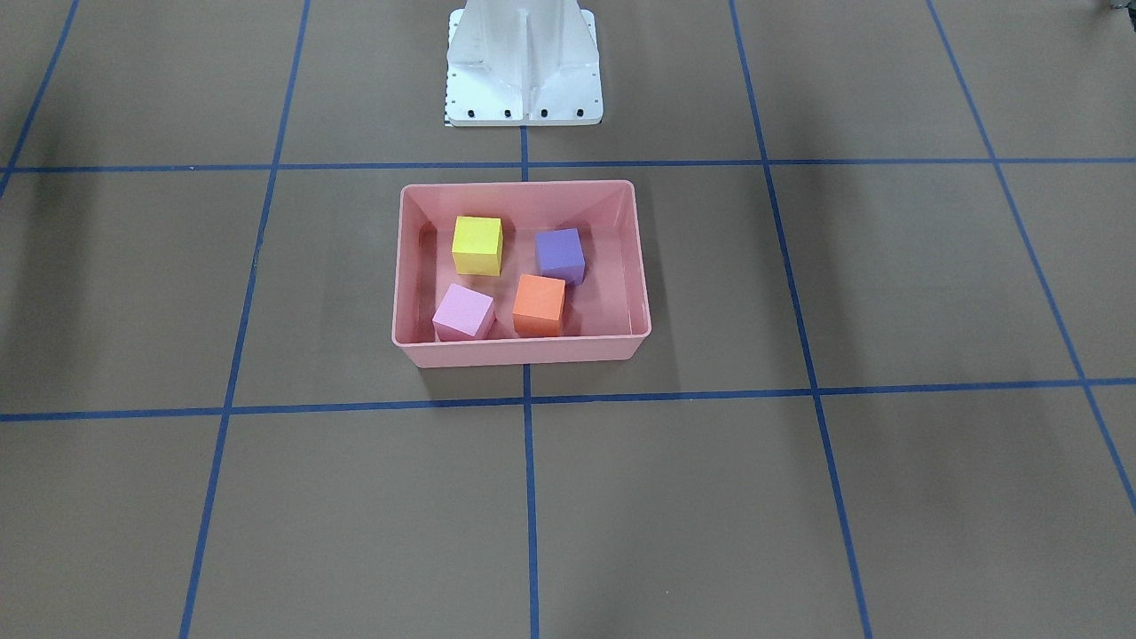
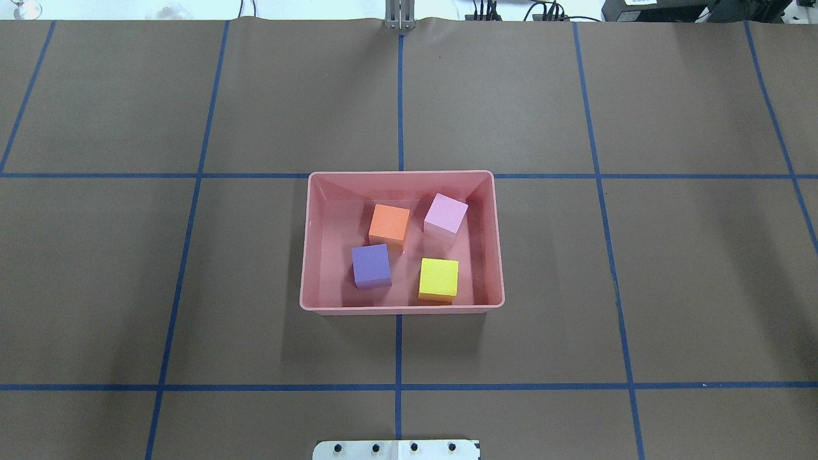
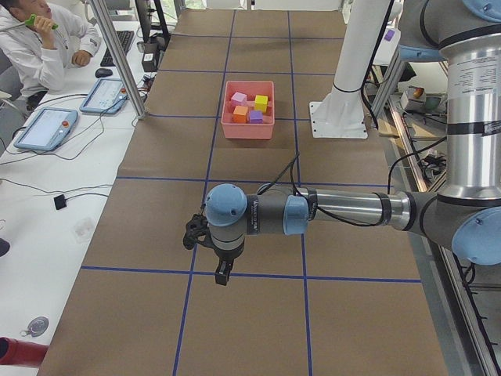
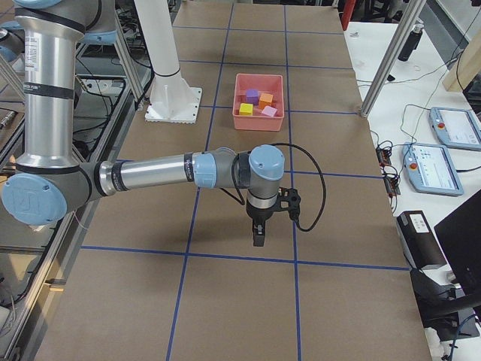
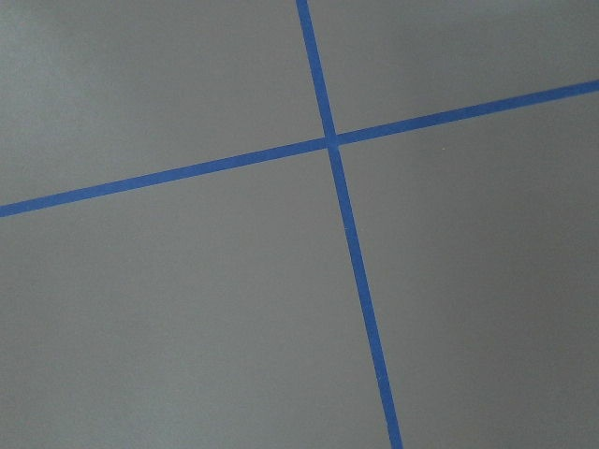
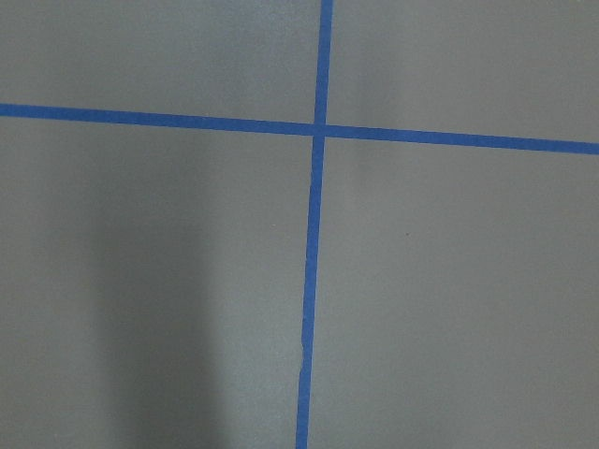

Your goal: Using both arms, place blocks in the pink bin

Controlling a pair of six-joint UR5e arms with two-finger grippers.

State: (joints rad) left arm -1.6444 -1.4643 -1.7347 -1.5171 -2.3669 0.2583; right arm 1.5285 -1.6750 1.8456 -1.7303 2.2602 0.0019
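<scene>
Checking your views, task looks complete: yellow matte cube point(image 2: 438, 278), purple cube point(image 2: 371, 266), orange cube point(image 2: 390, 223), light pink cube point(image 2: 445, 213) all rest inside salmon-pink rectangular plastic bin point(image 2: 401, 310). You see left black two-finger gripper point(image 3: 223, 274) and right gripper point(image 4: 258, 235) hanging well apart from bin. How far open: cannot tell. Both holding nothing.

Salmon-pink rectangular plastic bin point(image 2: 401, 310) sits centred on the tabletop point(image 2: 96, 275), straight out from the white metal base mount point(image 1: 524, 71). All four matte cubes are in it, 2x2. Row nearer the base: purple cube point(image 2: 371, 266) robot-left, yellow cube point(image 2: 438, 278) robot-right; orange cube point(image 2: 390, 223) beyond the purple, light pink cube point(image 2: 446, 214) beyond the yellow.
</scene>
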